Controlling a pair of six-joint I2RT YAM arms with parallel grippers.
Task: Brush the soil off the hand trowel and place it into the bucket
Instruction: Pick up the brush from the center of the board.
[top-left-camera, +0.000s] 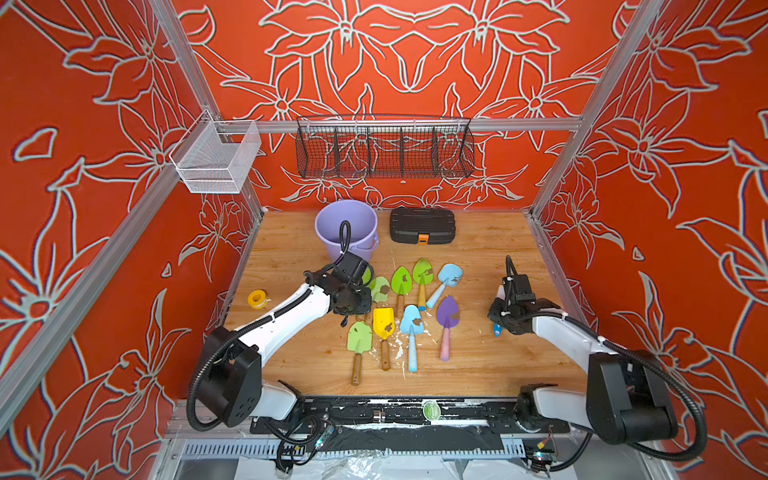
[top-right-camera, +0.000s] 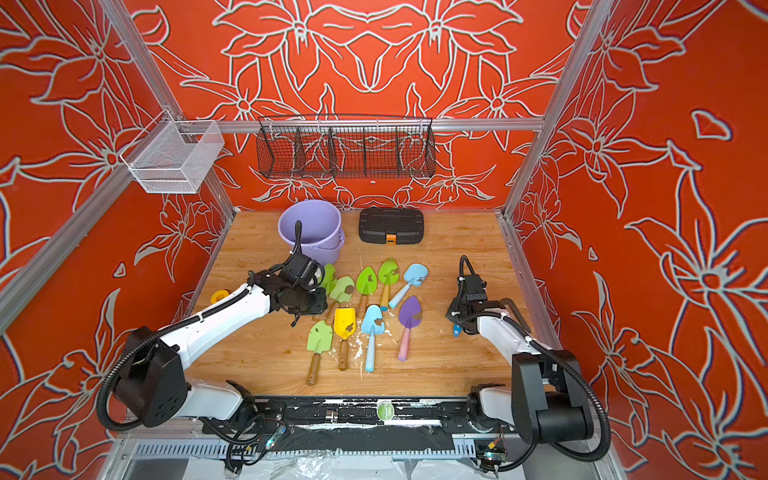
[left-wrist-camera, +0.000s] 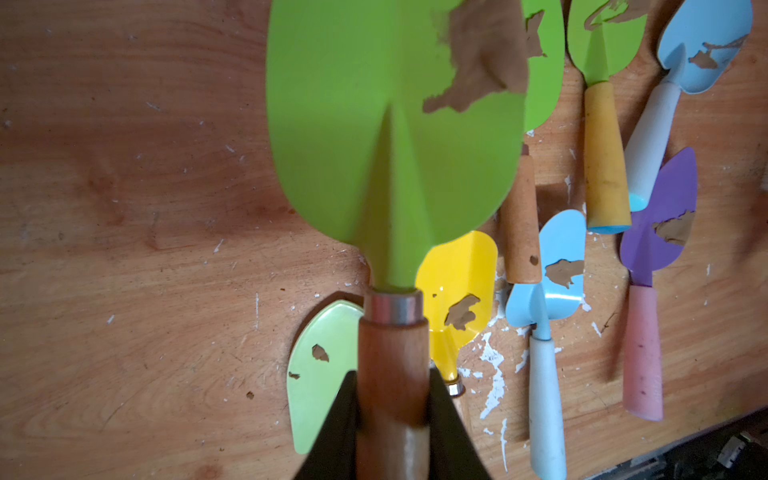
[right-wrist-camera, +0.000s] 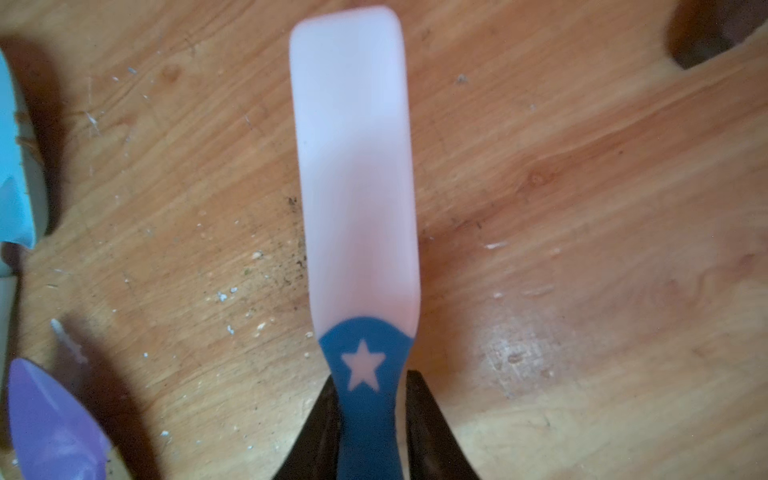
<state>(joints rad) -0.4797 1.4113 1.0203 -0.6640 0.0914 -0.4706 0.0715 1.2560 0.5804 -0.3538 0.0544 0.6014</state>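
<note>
In both top views, a wooden table (top-left-camera: 478, 365) sits inside orange flowered walls. The lavender bucket (top-left-camera: 346, 224) stands upright at the back, just beside a closed black case (top-left-camera: 422, 224). Loose coloured trowels (top-left-camera: 411, 332), each smeared brown, lie mid-table. A yellow tape roll (top-left-camera: 257, 298) sits at the left edge. The left arm (top-left-camera: 286, 316) crosses in front of the bucket, hiding part of its wall. The hand trowel (top-left-camera: 379, 287) pokes out from under that wrist, near the bucket's base, outside it.

Left wrist view: the left gripper (left-wrist-camera: 392, 399) has its jaws clamped on the hand trowel's wooden handle. Its bright green blade hangs over a pale green trowel (left-wrist-camera: 320, 374) and a yellow trowel (left-wrist-camera: 457, 282), covering parts of both. The soil (left-wrist-camera: 478, 62) is a brown patch on one side of the blade.

Right wrist view: the right gripper (right-wrist-camera: 370, 386) has narrow jaws holding a brush (right-wrist-camera: 353, 166) by its blue, star-marked handle; the flat head is pale and opaque.
</note>
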